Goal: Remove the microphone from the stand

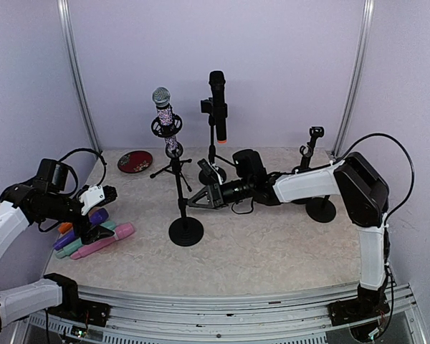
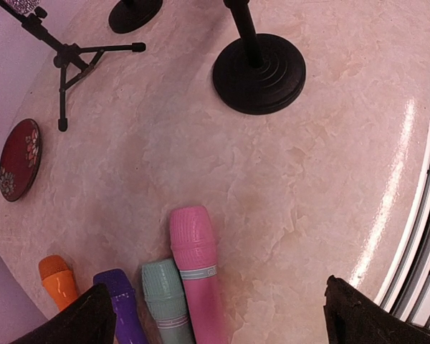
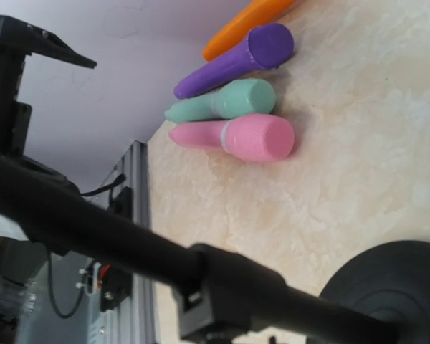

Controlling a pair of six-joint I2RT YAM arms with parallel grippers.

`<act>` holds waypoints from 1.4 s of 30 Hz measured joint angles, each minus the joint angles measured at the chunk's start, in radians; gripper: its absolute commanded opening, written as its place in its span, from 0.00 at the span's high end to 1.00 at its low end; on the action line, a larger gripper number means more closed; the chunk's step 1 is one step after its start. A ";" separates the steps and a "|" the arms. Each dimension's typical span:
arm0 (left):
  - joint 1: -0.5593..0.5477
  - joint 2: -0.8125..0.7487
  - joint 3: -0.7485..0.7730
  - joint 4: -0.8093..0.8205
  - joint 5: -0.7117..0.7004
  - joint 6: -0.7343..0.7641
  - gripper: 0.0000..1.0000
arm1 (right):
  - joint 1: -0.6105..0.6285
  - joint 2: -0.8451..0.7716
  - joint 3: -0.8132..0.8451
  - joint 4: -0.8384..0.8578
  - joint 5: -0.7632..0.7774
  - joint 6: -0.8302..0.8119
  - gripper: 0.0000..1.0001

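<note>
From above, the right gripper (image 1: 193, 203) is seen closed around the pole of the stand (image 1: 185, 231) with the round base, in front of the sparkly microphone (image 1: 168, 123) held on the separate tripod stand. If the pole is pulled sideways, the stand could be tipped. From the left wrist, the jaws are seen spread wide and empty; the pink microphone (image 2: 196, 261) lies between them, further out. From the right wrist, the pole (image 3: 93, 229) is seen crossing the frame; its fingers cannot be made out there
</note>
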 measured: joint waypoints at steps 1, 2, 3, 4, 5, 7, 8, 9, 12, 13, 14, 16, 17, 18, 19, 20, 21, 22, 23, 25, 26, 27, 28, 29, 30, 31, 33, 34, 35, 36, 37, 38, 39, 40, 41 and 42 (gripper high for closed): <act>0.000 0.000 0.000 0.000 0.000 0.000 0.01 | 0.003 -0.005 -0.004 -0.005 0.013 -0.014 1.00; 0.000 0.000 0.000 0.000 0.000 0.000 0.01 | 0.008 -0.013 -0.009 -0.012 0.030 -0.031 1.00; 0.000 0.000 0.000 0.000 0.000 0.000 0.01 | 0.013 -0.019 -0.014 -0.018 0.045 -0.046 1.00; 0.000 0.000 0.000 0.000 0.000 0.000 0.01 | 0.020 -0.029 -0.020 -0.026 0.068 -0.067 1.00; 0.000 0.000 0.000 0.000 0.000 0.000 0.01 | 0.027 -0.039 -0.027 -0.033 0.093 -0.092 1.00; 0.000 0.002 0.000 0.000 0.000 0.000 0.01 | 0.048 -0.061 -0.042 -0.049 0.156 -0.148 1.00; 0.000 0.003 0.000 0.000 0.000 0.000 0.01 | 0.061 -0.072 -0.048 -0.058 0.190 -0.179 1.00; 0.000 0.004 0.000 0.000 0.000 0.000 0.01 | 0.073 -0.081 -0.052 -0.070 0.229 -0.213 1.00; 0.000 0.006 0.000 0.001 0.000 0.000 0.01 | 0.114 -0.103 -0.055 -0.096 0.345 -0.303 1.00; 0.000 0.006 0.000 0.001 0.000 0.000 0.01 | 0.129 -0.110 -0.056 -0.101 0.391 -0.334 1.00; 0.001 0.007 0.000 0.001 0.000 0.000 0.01 | 0.142 -0.116 -0.058 -0.102 0.437 -0.364 1.00; 0.003 0.008 0.000 0.001 -0.001 0.000 0.01 | 0.167 -0.127 -0.065 -0.101 0.526 -0.418 1.00; 0.003 0.008 0.000 0.001 0.000 0.000 0.01 | 0.179 -0.134 -0.073 -0.099 0.570 -0.443 1.00; 0.003 0.009 0.000 0.001 0.000 0.000 0.01 | 0.192 -0.140 -0.082 -0.095 0.613 -0.465 1.00; 0.003 0.010 0.000 0.001 0.000 0.000 0.01 | 0.205 -0.147 -0.093 -0.089 0.654 -0.486 1.00; 0.003 0.010 0.000 0.001 0.000 0.000 0.01 | 0.215 -0.153 -0.105 -0.082 0.691 -0.505 1.00; 0.003 0.010 0.000 0.001 0.000 0.000 0.01 | 0.224 -0.156 -0.116 -0.072 0.722 -0.520 1.00; 0.003 0.010 0.000 0.001 0.000 0.000 0.01 | 0.232 -0.160 -0.130 -0.056 0.756 -0.536 1.00; 0.004 0.010 0.000 0.001 -0.001 0.000 0.01 | 0.242 -0.161 -0.141 -0.037 0.790 -0.550 1.00; 0.004 0.010 0.000 0.001 -0.001 0.000 0.01 | 0.257 -0.163 -0.165 0.007 0.855 -0.577 0.92; 0.004 0.010 0.000 0.001 0.000 0.000 0.01 | 0.264 -0.166 -0.177 0.027 0.885 -0.588 0.89; 0.004 0.010 0.000 0.001 -0.001 0.000 0.01 | 0.270 -0.169 -0.189 0.045 0.919 -0.601 0.86; 0.004 0.010 0.000 0.001 -0.001 0.000 0.01 | 0.276 -0.172 -0.198 0.056 0.951 -0.611 0.82; 0.004 0.010 0.000 0.001 0.000 0.000 0.01 | 0.281 -0.174 -0.203 0.064 0.983 -0.621 0.75; 0.004 0.010 0.000 0.001 0.000 0.000 0.01 | 0.284 -0.176 -0.209 0.074 1.010 -0.630 0.72; 0.004 0.010 0.000 0.001 0.000 0.000 0.01 | 0.287 -0.179 -0.217 0.084 1.033 -0.639 0.69; 0.004 0.010 0.000 0.001 0.000 0.000 0.01 | 0.289 -0.188 -0.235 0.098 1.064 -0.650 0.60; 0.004 0.010 0.000 0.001 0.000 0.000 0.01 | 0.290 -0.195 -0.243 0.097 1.080 -0.660 0.56; 0.004 0.009 0.000 0.001 0.000 0.000 0.01 | 0.289 -0.200 -0.250 0.087 1.096 -0.667 0.55; 0.004 0.008 0.000 0.001 0.000 0.000 0.01 | 0.289 -0.201 -0.251 0.079 1.102 -0.665 0.54; 0.004 0.008 0.000 0.001 0.000 0.000 0.01 | 0.289 -0.201 -0.251 0.071 1.106 -0.670 0.53; 0.004 0.008 0.000 0.001 0.000 0.000 0.01 | 0.289 -0.203 -0.251 0.063 1.107 -0.673 0.53; 0.004 0.008 0.000 0.000 0.000 0.000 0.01 | 0.287 -0.206 -0.251 0.055 1.107 -0.674 0.53; 0.004 0.008 0.000 0.001 0.000 -0.001 0.01 | 0.286 -0.209 -0.250 0.047 1.107 -0.675 0.51; 0.004 0.008 0.000 0.001 0.000 -0.001 0.01 | 0.286 -0.213 -0.248 0.041 1.103 -0.677 0.48; 0.004 0.008 0.000 0.001 0.000 -0.001 0.01 | 0.287 -0.216 -0.245 0.037 1.096 -0.678 0.45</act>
